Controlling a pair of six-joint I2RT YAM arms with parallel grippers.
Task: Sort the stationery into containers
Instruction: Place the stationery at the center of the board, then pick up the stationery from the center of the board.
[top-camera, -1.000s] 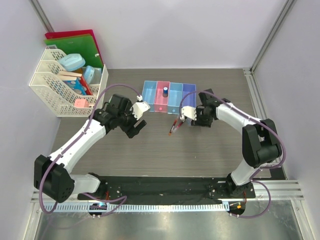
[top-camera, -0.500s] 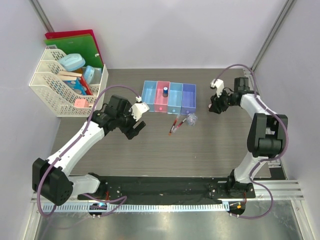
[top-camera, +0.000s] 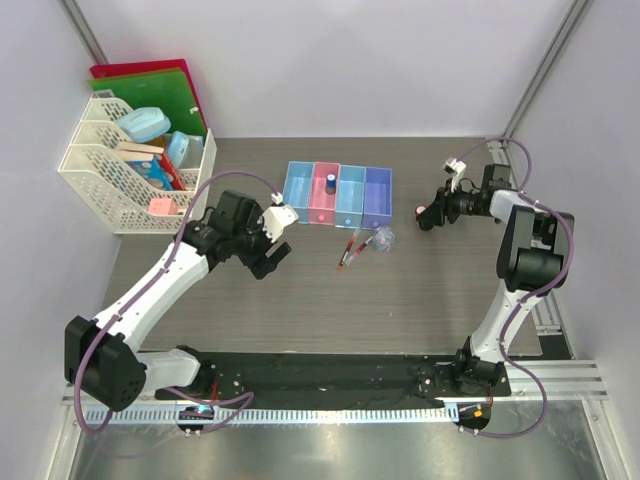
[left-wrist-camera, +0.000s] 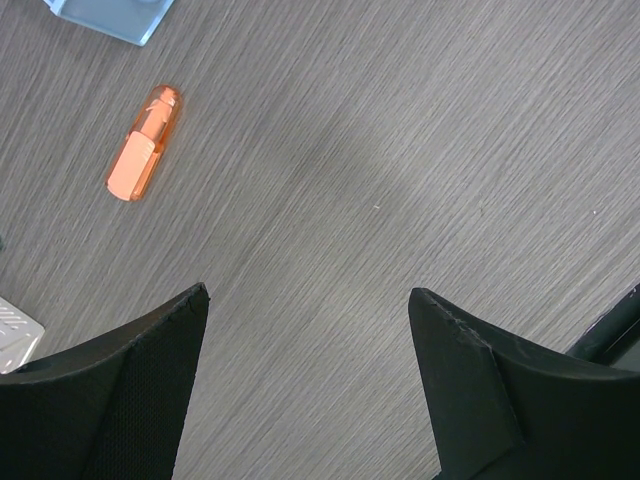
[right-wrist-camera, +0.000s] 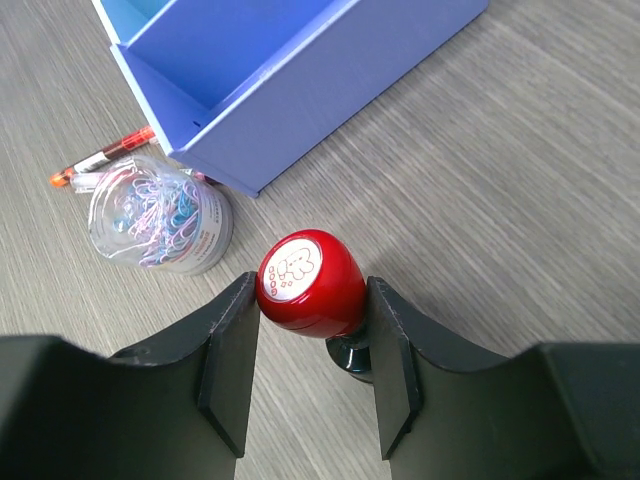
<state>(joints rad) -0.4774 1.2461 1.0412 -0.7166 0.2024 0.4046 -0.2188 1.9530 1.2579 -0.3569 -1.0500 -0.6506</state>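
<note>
The right hand is closed narrow on a red stamp and grips its round knob from both sides. Whether the stamp's black foot touches the worktop cannot be told. The row of containers lies to the left of this hand, and the purple-blue bin is the nearest, so the carry probably goes that way. The left hand stands wide and empty. In its wrist view the orange marker lies up and left, well apart, with its long axis slanted.
</note>
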